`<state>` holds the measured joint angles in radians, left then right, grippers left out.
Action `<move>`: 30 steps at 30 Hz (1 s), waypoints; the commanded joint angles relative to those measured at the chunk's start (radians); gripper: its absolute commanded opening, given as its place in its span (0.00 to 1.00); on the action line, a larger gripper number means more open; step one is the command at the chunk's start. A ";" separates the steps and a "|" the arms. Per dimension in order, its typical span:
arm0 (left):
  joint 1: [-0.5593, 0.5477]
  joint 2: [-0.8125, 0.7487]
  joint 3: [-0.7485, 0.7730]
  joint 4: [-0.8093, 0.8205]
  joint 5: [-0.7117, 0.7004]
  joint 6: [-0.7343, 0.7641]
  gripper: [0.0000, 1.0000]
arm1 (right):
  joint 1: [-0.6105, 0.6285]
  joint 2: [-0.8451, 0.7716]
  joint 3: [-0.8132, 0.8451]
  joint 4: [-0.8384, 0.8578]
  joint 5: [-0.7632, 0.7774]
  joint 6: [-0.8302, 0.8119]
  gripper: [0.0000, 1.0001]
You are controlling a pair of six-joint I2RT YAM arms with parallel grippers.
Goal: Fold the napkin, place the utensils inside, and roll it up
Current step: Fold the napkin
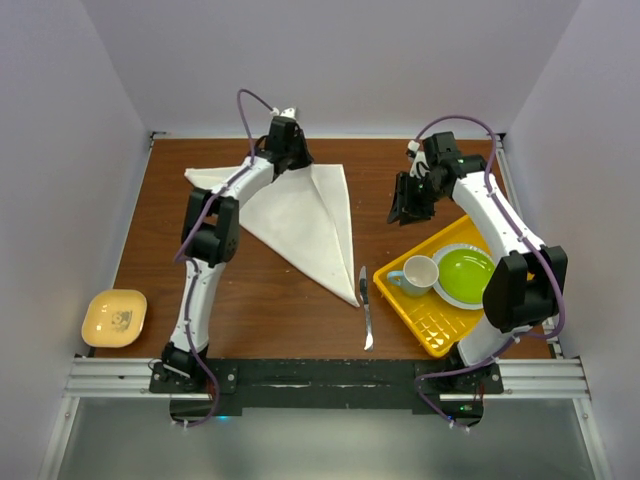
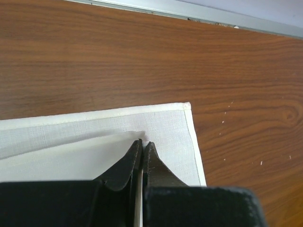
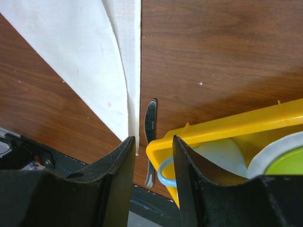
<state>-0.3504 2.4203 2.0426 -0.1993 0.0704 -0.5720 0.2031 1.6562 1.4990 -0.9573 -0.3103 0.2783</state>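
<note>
Left pincer [image 2: 142, 144]: black fingers pressed together over the far corner of the napkin [image 2: 161, 127]. A thin white sliver shows between them, so it appears to pinch the upper layer, though the wrist view is too tight to be sure.

Right pincer [image 3: 153, 138]: jaws partly apart with nothing between them, hanging above the bench [image 1: 250, 300] between the napkin and the yellow tray [image 1: 430, 325].

Napkin: white cloth folded into a long triangle, flat on the bench. Its broad end is at the far side under the left pincer; its narrow point reaches toward the near edge.
- Handling, judged: light and limp. It would likely sag if lifted by one point, and the layers may slip apart.
- Best hold: a hemmed corner, both layers together.

Knife [image 1: 366, 305]: slim silver metal, flat on the bench just beside the napkin's near point, between it and the tray. In the right wrist view it lies below the gap between the fingers, apart from them.
- Handling, judged: rigid, smooth and thin, sitting low on the wood. It is likely to slide or pivot under a pinch.
- Best hold: across the handle, near its middle.

Tray contents: cup [image 1: 420, 272] and green plate [image 1: 465, 275].

Small yellow bowl [image 1: 115, 317]: at the left near corner, well apart from the rest.
</note>
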 commanded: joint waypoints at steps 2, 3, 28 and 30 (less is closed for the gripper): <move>-0.013 0.016 0.051 0.047 0.048 0.098 0.00 | -0.005 -0.016 0.004 -0.006 -0.039 -0.016 0.41; -0.013 0.016 0.053 0.050 0.051 0.116 0.00 | -0.004 -0.018 0.003 -0.006 -0.039 -0.014 0.42; -0.088 0.031 0.097 0.067 0.069 0.185 0.00 | -0.005 -0.081 -0.083 -0.015 -0.046 -0.028 0.43; -0.096 0.026 0.099 0.064 0.057 0.187 0.00 | -0.004 -0.082 -0.089 -0.014 -0.053 -0.028 0.43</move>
<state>-0.4397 2.4653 2.0926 -0.1722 0.1444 -0.4191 0.2024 1.6226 1.4220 -0.9676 -0.3328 0.2672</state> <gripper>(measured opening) 0.030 0.426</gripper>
